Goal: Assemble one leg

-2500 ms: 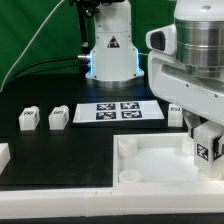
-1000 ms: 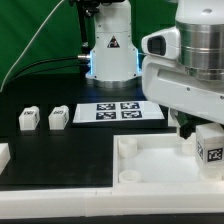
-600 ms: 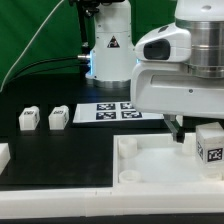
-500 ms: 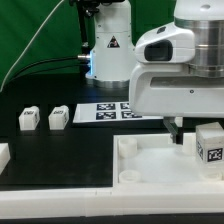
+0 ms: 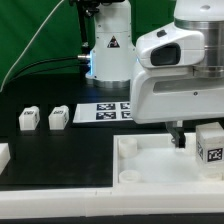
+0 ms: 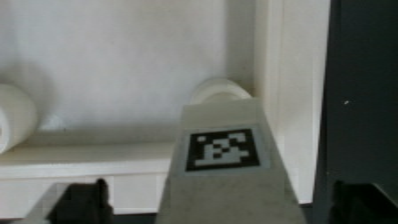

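A leg (image 5: 211, 144), a small white square post with a tag, stands upright on the far right part of the white panel (image 5: 150, 172). In the wrist view the leg (image 6: 224, 150) fills the middle, tag facing the camera. My gripper (image 6: 222, 205) straddles it, open, with a gap between each dark finger (image 6: 80, 200) and the leg. In the exterior view one finger (image 5: 180, 136) shows just beside the leg on the exterior view's left, and the arm's housing hangs over it. Two more legs (image 5: 28, 120) (image 5: 57, 117) lie on the black table at the exterior view's left.
The marker board (image 5: 108, 111) lies behind the panel. The arm's base (image 5: 110, 55) stands at the back. Another white part (image 5: 3, 155) shows at the exterior view's left edge. The panel's raised rim (image 5: 122, 148) runs round the leg.
The arm's wrist has turned and its housing has swung toward the exterior view's left over the panel. The leg has stayed upright in nearly the same place.
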Controlling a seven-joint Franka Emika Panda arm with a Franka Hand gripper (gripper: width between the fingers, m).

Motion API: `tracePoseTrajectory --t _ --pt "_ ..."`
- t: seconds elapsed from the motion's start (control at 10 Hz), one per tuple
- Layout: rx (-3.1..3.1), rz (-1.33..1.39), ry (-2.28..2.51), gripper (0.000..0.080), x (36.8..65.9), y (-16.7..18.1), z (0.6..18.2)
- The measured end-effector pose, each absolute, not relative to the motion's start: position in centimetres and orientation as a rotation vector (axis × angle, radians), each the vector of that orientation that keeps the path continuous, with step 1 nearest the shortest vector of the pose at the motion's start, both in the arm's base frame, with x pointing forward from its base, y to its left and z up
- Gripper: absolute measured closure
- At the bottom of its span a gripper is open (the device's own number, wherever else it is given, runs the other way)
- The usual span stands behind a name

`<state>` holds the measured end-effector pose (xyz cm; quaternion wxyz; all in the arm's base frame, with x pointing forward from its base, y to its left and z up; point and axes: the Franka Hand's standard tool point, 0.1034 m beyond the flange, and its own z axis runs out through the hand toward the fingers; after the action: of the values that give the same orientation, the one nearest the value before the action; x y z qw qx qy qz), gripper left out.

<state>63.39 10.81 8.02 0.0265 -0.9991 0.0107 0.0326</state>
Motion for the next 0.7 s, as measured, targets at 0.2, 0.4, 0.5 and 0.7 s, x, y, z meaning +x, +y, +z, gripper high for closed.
tracePoseTrajectory --t 0.2,0.4,0.5,0.7 --pt "-3.087 0.102 0.033 0.0366 63.37 10.8 7.96" --pt "-3.087 0.102 0.034 0.0505 63.36 10.8 7.94" --pt "-3.087 0.104 0.081 0.0505 63.36 10.8 7.94" --pt "-3.084 0.106 0.176 0.0505 63.34 10.81 7.92"
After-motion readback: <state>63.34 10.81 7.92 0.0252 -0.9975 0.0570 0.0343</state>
